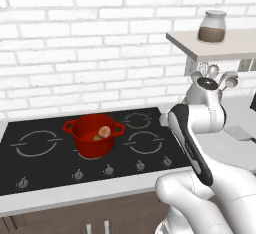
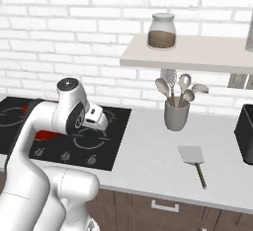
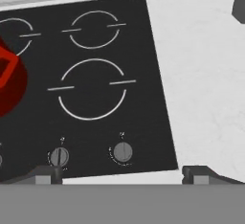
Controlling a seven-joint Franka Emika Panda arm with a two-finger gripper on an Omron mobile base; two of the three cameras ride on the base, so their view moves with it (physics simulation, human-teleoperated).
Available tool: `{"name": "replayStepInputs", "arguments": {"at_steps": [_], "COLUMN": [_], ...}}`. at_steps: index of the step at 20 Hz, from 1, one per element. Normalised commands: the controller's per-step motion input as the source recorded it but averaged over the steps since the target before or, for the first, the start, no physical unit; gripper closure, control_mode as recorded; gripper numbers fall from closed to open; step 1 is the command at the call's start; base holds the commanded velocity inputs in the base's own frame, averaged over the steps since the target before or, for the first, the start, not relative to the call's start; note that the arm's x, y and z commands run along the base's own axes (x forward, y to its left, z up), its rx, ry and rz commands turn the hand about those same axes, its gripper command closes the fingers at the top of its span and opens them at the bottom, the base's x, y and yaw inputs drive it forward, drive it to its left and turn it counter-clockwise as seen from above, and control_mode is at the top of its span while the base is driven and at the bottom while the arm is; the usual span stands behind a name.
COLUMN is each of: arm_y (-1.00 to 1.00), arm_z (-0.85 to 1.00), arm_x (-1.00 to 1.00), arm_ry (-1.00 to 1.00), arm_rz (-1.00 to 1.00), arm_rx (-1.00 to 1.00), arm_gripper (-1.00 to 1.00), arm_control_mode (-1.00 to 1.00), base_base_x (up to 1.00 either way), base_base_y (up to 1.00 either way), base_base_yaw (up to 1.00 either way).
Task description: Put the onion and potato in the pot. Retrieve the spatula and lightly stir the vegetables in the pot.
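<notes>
Your pincer [image 3: 122, 173] hangs wide apart with nothing in it, over the stove [image 3: 95, 137]. The red pot [image 1: 93, 134] off to its left holds the onion [image 1: 104, 131] and potato [image 1: 97, 138]. The spatula [image 2: 192, 157] lies flat on the counter [image 2: 148, 161], well off to the pincer's right, below the cup of spoons [image 2: 176, 114].

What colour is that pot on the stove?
Bright red, darker inside; the pot shows best in the left base view.

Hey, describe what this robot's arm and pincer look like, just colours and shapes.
The glossy white arm has thick rounded segments, with a long black band along one link and a dark round cap with a pale centre on top of a joint. Its white pincer ends in two small dark grey, blocky fingertips. No cables show.
</notes>
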Motion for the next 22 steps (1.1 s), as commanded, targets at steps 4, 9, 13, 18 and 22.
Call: {"name": "replayStepInputs", "arguments": {"at_steps": [4,9,13,18,22], "arm_y": [-0.02,-0.08,0.0,-0.85,-1.0], "arm_z": [0.0,0.0,0.0,-0.13,-0.3], "arm_x": [-0.03,0.0,0.0,0.0,-0.1], "arm_ry": [0.0,0.0,0.0,0.0,0.0], "arm_rz": [0.0,0.0,0.0,0.0,0.0], "arm_rx": [0.0,0.0,0.0,0.0,0.0], "arm_gripper": [-1.0,-1.0,-1.0,-1.0,-1.0], "arm_control_mode": [-1.0,1.0,1.0,-1.0,-1.0], "base_base_x": [0.0,0.0,0.0,0.0,0.0], "base_base_y": [0.0,-0.72,-0.84,0.0,0.0], "base_base_yaw": [0.0,-0.01,-0.01,0.0,0.0]}}
